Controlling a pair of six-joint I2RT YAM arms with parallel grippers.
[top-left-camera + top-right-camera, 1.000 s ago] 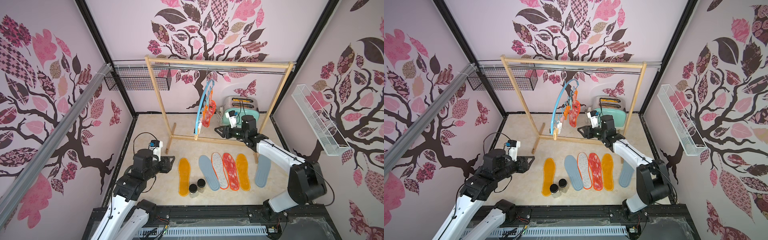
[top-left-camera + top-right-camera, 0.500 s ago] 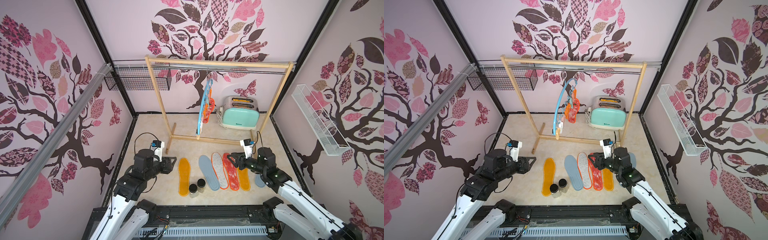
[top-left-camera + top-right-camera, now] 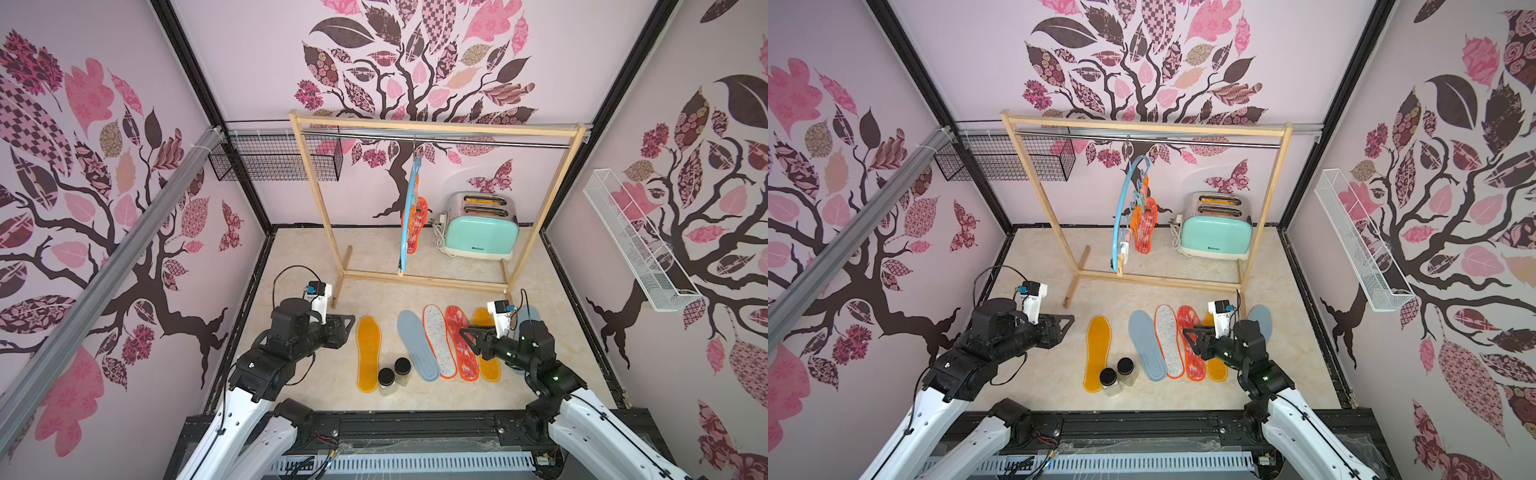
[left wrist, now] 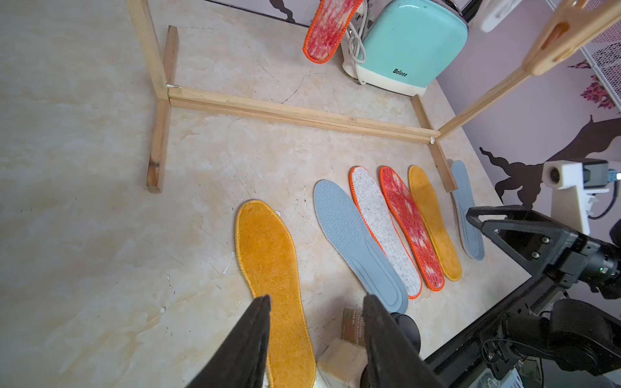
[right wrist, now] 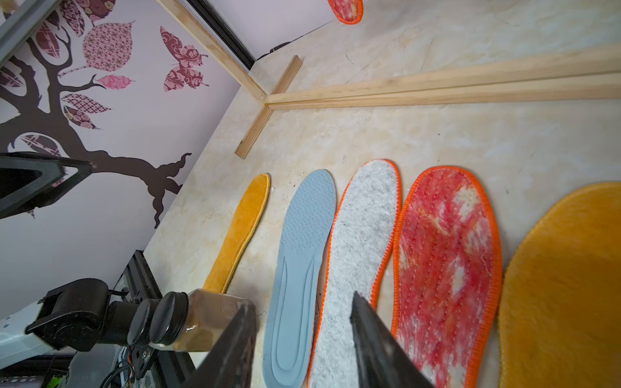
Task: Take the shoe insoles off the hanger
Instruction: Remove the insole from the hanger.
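**Only one insole hung on the hanger**

Overhead, you had the light blue hanger (image 3: 1121, 216) hooked on the metal rail of the wooden frame (image 3: 1142, 122). It was turned nearly edge-on in both top views. One red-white hanging insole (image 3: 1145, 226) was clipped to it and hung clear of the table (image 3: 1038, 257).

Six more insoles lay flat on the table in front of the frame. A mustard insole (image 3: 368, 353) lay apart on the left arm's side. Next came a tight row: grey-blue insole (image 3: 415, 345), felt insole (image 3: 438, 340), red mottled insole (image 3: 460, 343) and a second mustard insole (image 3: 489, 365). A second grey-blue insole (image 3: 528, 318) showed only partly behind your right arm.

Two black-lidded jars (image 3: 395, 374) stood between the lone mustard insole and the row, at their near ends.

Your left claw (image 4: 316, 299) sat just beside the lone mustard insole, its jaws apart and empty. Your right claw (image 5: 302, 302) sat over the row, its jaws also apart and gripping nothing. A mint toaster (image 3: 482, 226) stood behind the frame, near the hanging insole.
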